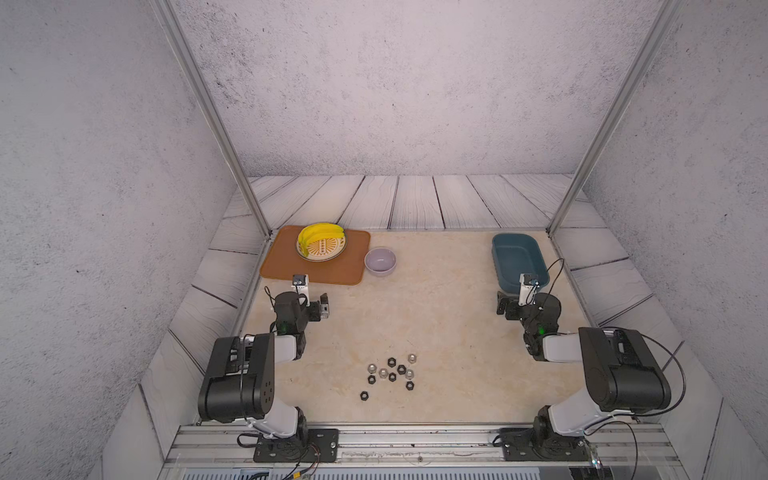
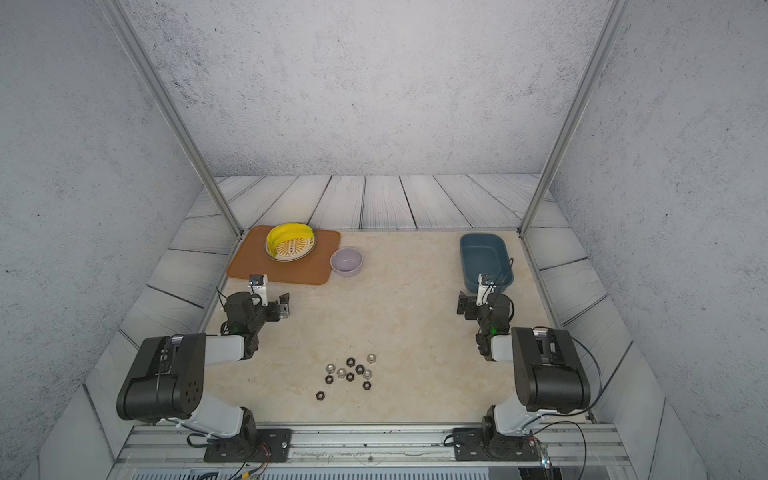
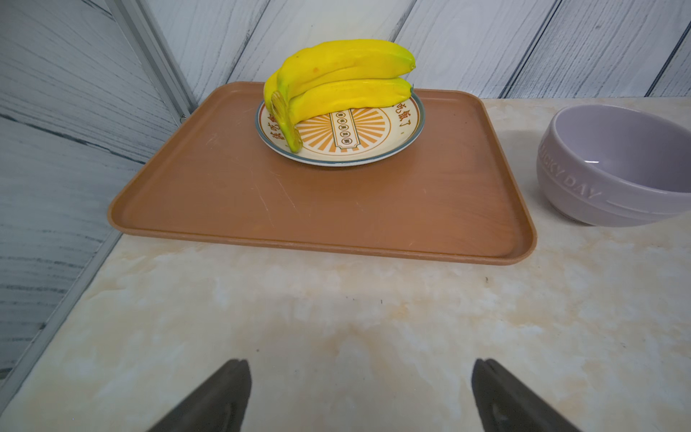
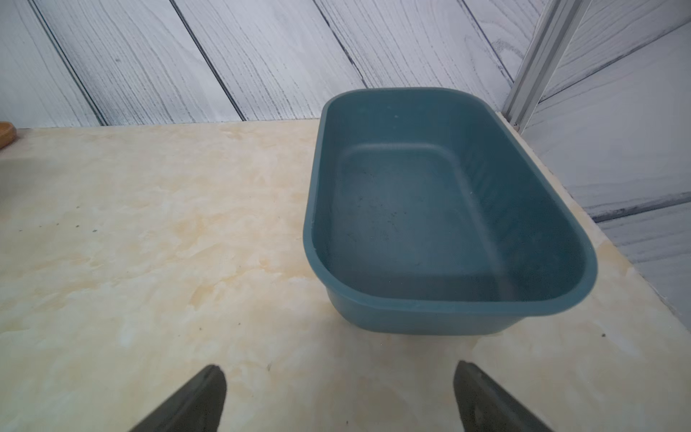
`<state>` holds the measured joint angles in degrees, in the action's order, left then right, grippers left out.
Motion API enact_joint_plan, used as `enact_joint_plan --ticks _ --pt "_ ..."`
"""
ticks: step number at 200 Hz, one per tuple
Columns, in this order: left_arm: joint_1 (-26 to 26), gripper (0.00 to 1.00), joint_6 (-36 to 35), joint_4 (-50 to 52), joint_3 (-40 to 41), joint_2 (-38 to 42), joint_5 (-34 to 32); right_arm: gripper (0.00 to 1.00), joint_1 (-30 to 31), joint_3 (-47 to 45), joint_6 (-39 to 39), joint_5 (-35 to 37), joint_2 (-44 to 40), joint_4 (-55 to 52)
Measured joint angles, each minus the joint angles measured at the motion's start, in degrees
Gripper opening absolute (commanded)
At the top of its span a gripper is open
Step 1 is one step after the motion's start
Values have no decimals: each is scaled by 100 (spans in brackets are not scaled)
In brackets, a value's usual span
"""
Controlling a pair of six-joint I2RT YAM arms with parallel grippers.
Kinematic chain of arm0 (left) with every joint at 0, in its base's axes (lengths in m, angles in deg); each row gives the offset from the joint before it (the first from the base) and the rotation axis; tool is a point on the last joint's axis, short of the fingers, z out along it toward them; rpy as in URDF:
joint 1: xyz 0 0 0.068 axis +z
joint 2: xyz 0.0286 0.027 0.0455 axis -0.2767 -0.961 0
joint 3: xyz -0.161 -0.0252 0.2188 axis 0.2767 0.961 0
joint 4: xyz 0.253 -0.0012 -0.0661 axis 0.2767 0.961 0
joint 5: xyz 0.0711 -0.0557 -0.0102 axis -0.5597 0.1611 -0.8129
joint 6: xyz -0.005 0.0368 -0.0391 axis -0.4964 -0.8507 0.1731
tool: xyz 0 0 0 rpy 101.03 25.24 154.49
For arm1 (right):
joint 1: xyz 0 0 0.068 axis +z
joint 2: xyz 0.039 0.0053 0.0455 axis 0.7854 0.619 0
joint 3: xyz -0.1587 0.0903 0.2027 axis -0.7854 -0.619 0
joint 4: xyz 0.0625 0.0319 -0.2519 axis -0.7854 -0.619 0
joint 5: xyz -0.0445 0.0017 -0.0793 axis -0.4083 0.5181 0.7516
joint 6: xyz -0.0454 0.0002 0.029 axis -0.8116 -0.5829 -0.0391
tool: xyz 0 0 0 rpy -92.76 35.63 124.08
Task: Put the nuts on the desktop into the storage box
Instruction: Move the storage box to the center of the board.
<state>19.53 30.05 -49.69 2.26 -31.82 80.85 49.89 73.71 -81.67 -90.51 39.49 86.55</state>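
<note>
On desktop, nuts not yet being picked; storage box empty. Left gripper, right gripper being held with jaws spread. Next, likely: one nut to be pinched.

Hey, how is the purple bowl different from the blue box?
The bowl is round and lavender; the box is rectangular and teal. The box is larger than the bowl. The bowl sits beside the tray, the box by the far right corner. Both are empty, upright on the desktop.
</note>
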Motion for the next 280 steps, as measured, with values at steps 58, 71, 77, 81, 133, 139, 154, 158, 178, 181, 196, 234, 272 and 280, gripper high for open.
enact_joint_plan --ticks 58,71,77,81,133,139,154,158,178,181,196,234,272,280 --pt "0 98 2 15 -2 0 -2 99 9 0 0 2 0 -4" --pt "0 98 2 17 -2 0 0 99 9 0 0 2 0 -7" --pt "0 98 2 17 -2 0 0 99 11 0 0 0 0 -7" --pt "0 98 2 17 -2 0 0 99 11 0 0 2 0 -7" --pt "0 98 2 37 -9 0 0 99 11 0 0 2 0 -9" --pt "0 98 2 35 -9 0 0 99 11 0 0 4 0 -9" --pt "0 98 4 37 -9 0 -2 99 11 0 0 4 0 -7" --pt "0 98 4 37 -9 0 -2 99 11 0 0 4 0 -7" --pt "0 98 9 37 -9 0 -2 99 11 0 0 4 0 -4" --pt "0 98 9 37 -9 0 -2 99 11 0 0 4 0 -4" --pt "0 99 17 37 -9 0 -2 99 11 0 0 4 0 -4" --pt "0 98 24 37 -9 0 -24 99 11 -17 70 221 0 120" --pt "-11 98 35 227 -20 129 -96 99 11 -302 186 586 -387 179" --pt "-26 98 31 363 -28 258 -94 99 9 -321 197 634 -632 33"
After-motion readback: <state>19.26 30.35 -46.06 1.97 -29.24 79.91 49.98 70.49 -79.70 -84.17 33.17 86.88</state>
